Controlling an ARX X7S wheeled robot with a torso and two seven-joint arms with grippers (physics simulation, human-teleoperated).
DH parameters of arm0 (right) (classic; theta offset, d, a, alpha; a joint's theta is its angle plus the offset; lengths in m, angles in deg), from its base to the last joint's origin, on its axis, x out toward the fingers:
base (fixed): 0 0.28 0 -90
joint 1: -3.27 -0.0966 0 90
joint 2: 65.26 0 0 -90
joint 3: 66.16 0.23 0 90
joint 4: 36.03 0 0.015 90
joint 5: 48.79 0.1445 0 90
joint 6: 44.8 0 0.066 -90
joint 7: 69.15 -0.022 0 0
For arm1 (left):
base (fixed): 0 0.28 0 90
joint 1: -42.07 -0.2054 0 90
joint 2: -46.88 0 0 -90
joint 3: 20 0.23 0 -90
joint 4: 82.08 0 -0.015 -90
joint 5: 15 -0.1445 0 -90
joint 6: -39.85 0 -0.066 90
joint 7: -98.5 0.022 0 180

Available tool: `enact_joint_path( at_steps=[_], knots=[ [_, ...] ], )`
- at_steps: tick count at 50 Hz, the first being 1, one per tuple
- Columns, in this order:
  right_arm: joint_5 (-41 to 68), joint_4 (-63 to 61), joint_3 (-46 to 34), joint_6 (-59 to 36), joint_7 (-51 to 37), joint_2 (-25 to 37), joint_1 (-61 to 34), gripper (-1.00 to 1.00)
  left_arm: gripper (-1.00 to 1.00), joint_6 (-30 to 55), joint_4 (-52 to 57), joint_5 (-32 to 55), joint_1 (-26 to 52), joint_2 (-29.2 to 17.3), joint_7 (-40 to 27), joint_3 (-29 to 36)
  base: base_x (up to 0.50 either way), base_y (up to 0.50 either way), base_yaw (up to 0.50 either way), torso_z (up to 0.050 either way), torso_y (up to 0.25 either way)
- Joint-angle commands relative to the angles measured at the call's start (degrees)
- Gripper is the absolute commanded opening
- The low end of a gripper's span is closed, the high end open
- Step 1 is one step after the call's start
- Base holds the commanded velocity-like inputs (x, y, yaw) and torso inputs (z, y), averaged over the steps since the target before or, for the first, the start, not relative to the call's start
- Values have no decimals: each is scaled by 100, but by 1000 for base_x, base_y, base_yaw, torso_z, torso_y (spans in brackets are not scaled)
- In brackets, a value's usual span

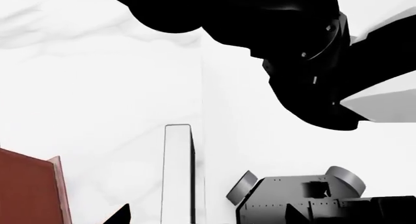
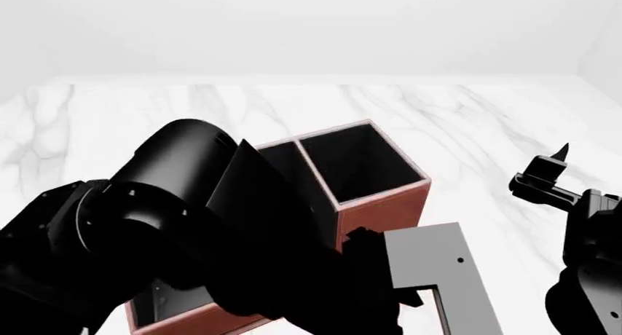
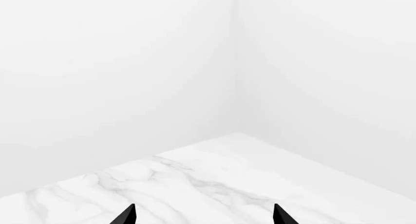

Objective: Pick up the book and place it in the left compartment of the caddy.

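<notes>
Book [image 1: 177,175] upright between the left gripper's [image 1: 208,215] fingers [image 1: 123,214], with a gap to each; nearer the one on the caddy's side. Caddy [image 1: 29,190] lies outside that finger, apart from the book. Head view: left arm [image 2: 165,204] over the caddy's left part. Right gripper [image 3: 204,215] well apart to the caddy's right; table [image 3: 195,180] runs ahead of its spread fingers.
</notes>
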Motion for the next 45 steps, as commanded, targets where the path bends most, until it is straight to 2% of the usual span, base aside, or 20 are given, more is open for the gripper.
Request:
enact_joint_path(
  at_steps=[1,45],
  knots=[
    [10,25,-2,47,-5,6,30,100,100,-135,31,-139,-69,75,176,194,0,0,0,0,0],
    [63,171,1,265,-5,-7,174,100,100,-782,-272,-1593,-592,-161,1482,993,0,0,0,0,0]
  ],
)
